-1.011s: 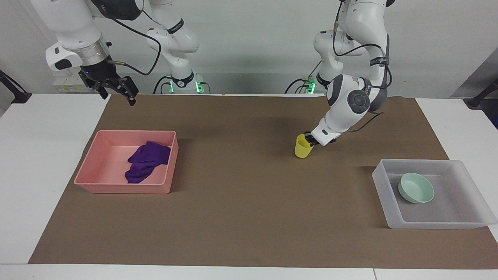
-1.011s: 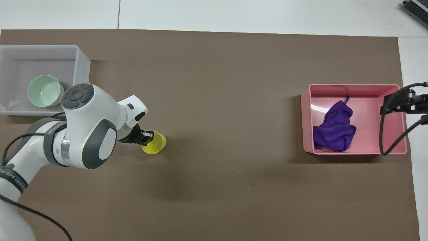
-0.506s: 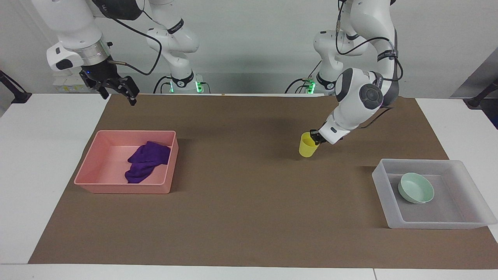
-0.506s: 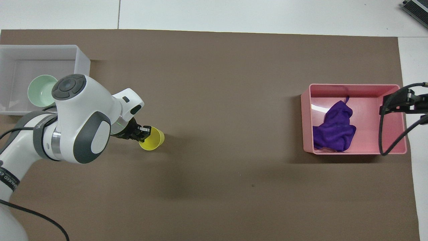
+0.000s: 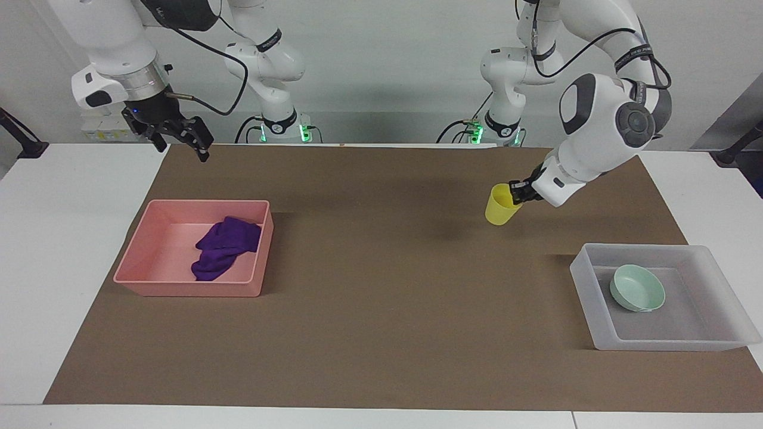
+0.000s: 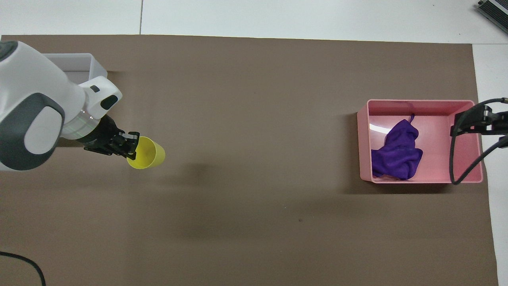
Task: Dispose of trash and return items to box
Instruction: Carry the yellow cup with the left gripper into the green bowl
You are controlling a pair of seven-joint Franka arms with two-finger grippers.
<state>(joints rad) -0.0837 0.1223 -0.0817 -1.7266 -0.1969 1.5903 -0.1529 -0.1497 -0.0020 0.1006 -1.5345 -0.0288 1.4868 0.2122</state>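
A: Risks first, largest item down?

B: Mat (image 5: 369, 310): brown, flat, matte sheet. No hazard; the cup's shadow lies on it.

A: Trays?

B: Pink tray (image 5: 137, 271): opaque, rigid, rectangular, at the right arm's end. Rag (image 5: 225, 245) inside: deep purple, soft, crumpled, one thin corner trailing. Judged settled. Box (image 5: 587, 286): translucent, whitish, low sloped walls, at the left arm's end. Its near wall is the likely trouble: a low-carried cup could clip the rim.

A: Contents?

B: Bowl (image 5: 636, 288): pale mint, shallow, smooth, round, on the box floor. A cup set down on it could topple or knock it.

A: The cup?

B: Cup (image 5: 499, 205): bright yellow, smooth plastic, tapered, tilted, raised over the mat between the trays. Left gripper (image 5: 517, 192) pinches only its rim. Such a thin hold could let it swing or slip if the arm jerks.

A: Other arm?

B: Right gripper (image 5: 179, 138): waits, jaws apart, holding nothing, above the mat's edge near the pink tray.
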